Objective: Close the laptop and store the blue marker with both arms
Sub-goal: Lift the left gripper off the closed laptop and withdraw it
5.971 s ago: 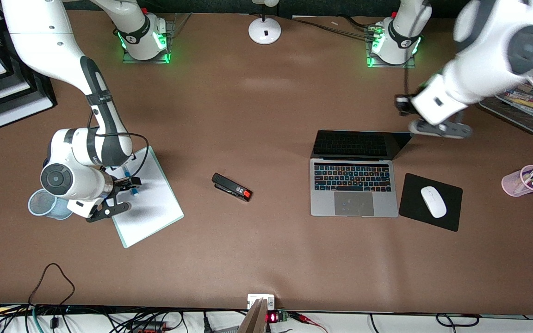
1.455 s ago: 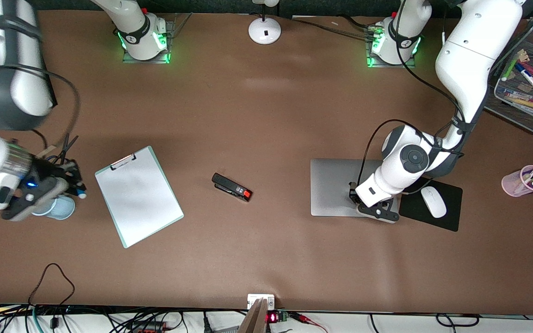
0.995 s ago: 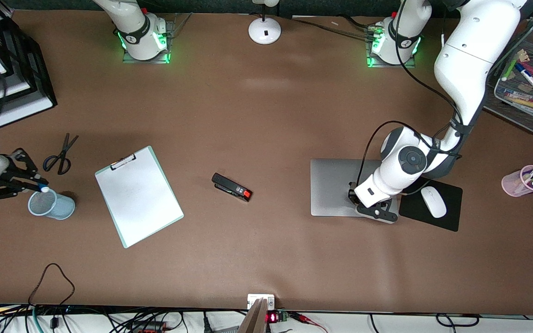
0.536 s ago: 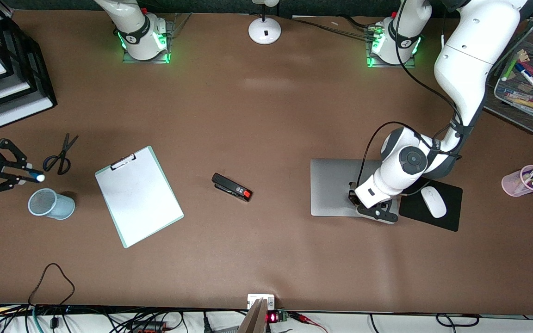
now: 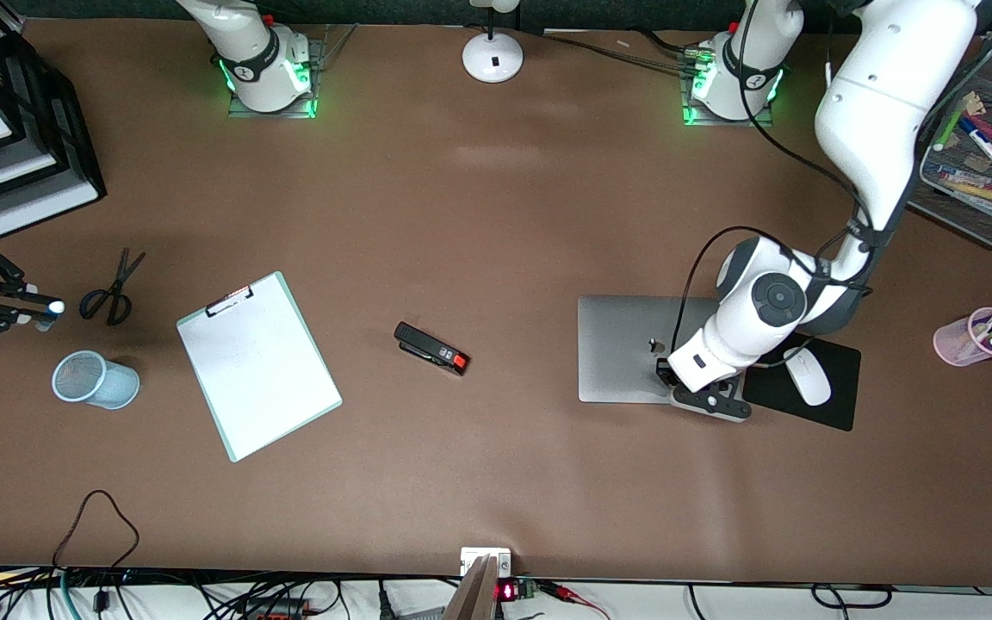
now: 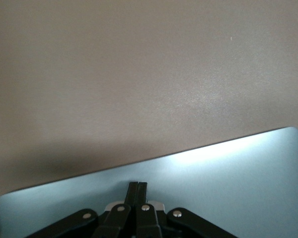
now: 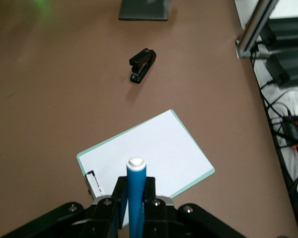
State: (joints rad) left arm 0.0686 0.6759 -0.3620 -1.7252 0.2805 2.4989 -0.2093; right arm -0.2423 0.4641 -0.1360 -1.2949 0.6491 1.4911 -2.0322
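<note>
Right hand (image 5: 31, 307), near the counter's edge at the right arm's end, is clamped on the blue marker (image 7: 136, 198), white end out, beside the scissors (image 5: 113, 286); I judge it should come squarely over the mesh cup (image 5: 91, 381) and tip the marker upright before letting go. Left hand (image 5: 707, 398), fingers pinched together and empty, sits over the closed laptop (image 5: 625, 344) at its front edge, lid flat.

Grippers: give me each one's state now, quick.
Left gripper: shut, empty, fingertips over the closed laptop.
Right gripper: shut on the blue marker, beside the scissors.
</note>
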